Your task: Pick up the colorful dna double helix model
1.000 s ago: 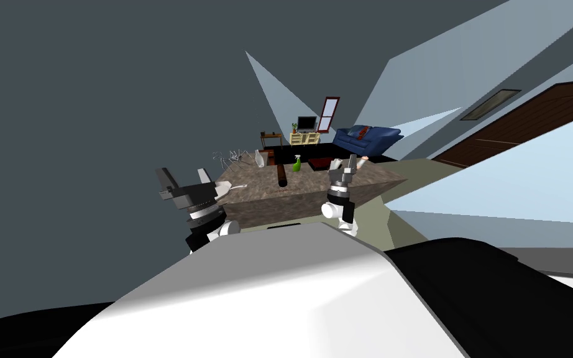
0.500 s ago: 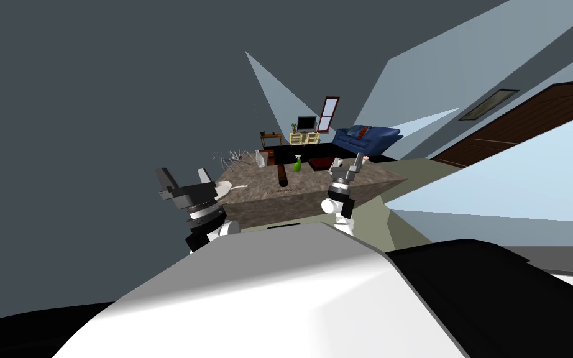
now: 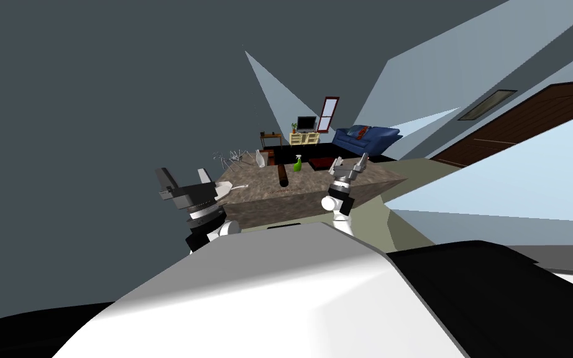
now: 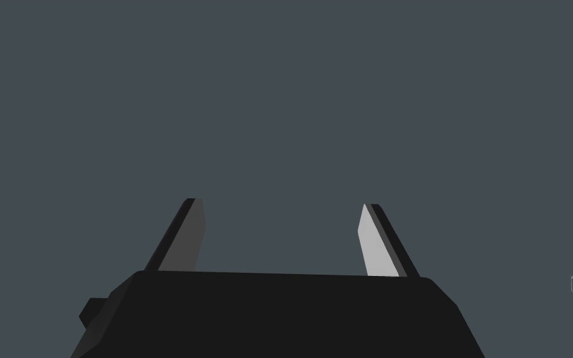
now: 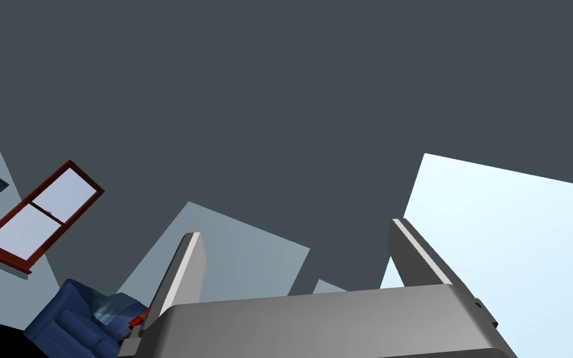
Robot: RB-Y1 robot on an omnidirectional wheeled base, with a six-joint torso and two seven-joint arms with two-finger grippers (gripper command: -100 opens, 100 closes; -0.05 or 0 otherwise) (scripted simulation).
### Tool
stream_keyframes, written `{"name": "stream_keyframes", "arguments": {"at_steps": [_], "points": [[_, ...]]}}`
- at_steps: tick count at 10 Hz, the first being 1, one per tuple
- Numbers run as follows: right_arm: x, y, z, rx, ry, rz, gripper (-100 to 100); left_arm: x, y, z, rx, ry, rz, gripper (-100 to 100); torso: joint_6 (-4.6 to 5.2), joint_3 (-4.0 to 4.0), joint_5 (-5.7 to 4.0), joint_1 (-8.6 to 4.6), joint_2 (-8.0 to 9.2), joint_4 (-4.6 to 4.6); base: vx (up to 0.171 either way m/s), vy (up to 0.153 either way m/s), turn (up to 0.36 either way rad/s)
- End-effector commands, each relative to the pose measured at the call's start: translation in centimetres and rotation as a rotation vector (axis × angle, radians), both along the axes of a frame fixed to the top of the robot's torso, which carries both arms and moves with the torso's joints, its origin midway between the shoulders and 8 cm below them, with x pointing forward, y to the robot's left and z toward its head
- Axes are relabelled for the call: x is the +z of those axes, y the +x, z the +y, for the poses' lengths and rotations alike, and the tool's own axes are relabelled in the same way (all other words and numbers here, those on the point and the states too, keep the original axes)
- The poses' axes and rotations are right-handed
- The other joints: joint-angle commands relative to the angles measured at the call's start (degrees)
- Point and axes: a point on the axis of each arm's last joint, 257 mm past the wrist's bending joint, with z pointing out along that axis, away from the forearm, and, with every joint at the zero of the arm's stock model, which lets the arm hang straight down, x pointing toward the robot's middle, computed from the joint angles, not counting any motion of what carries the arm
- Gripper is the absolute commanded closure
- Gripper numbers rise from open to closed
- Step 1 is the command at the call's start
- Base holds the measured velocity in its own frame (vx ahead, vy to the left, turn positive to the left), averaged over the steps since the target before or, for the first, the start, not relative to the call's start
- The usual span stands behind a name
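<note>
The helix model (image 3: 232, 155) appears as a thin, pale grey wire lattice, probably lying on its side, at the far left corner of the mottled brown surface (image 3: 304, 186). A green spray bottle (image 3: 296, 165) and a dark cylinder (image 3: 283, 177) sit nearer the middle. The right hand (image 3: 351, 163) hovers over the right end, fingers spread, empty. The left hand (image 3: 184, 178) is raised off the near left corner, fingers apart, empty.

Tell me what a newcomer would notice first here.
The bright green spray bottle stands on the brown table, beside a dark cylinder. Beyond the table sits a blue sofa. The left gripper and right gripper hover open at the table's near side.
</note>
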Motion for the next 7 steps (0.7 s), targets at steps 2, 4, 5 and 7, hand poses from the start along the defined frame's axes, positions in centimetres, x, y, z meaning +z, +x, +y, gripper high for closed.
{"name": "stream_keyframes", "arguments": {"at_steps": [2, 4, 5, 7], "points": [[-0.1, 0.3, -1.7, 0.003, 0.078, -0.045, -100, 0.0, 0.0, 0.0, 0.000, 0.000, 0.000, 0, 0.00, 0.00, 0.00, 0.01, 0.00, 0.00, -0.003, 0.018, -0.012], [0.0, 0.6, -3.1, -0.005, 0.128, -0.086, -100, 0.0, 0.0, 0.0, 0.000, 0.000, 0.000, 0, 0.00, 0.00, 0.00, 0.00, 0.00, 0.00, 0.001, 0.014, -0.007], [-0.3, 0.7, -3.5, 0.003, 0.156, -0.087, -100, 0.0, 0.0, 0.0, 0.000, 0.000, 0.000, 0, 0.00, -0.01, 0.00, 0.02, -0.01, 0.00, 0.003, 0.021, -0.008], [-0.3, 1.0, -4.9, -0.007, 0.211, -0.127, -100, 0.0, 0.0, 0.0, 0.000, 0.000, 0.000, 0, 0.00, -0.01, 0.00, 0.01, -0.01, 0.00, 0.004, 0.015, -0.005]]}}
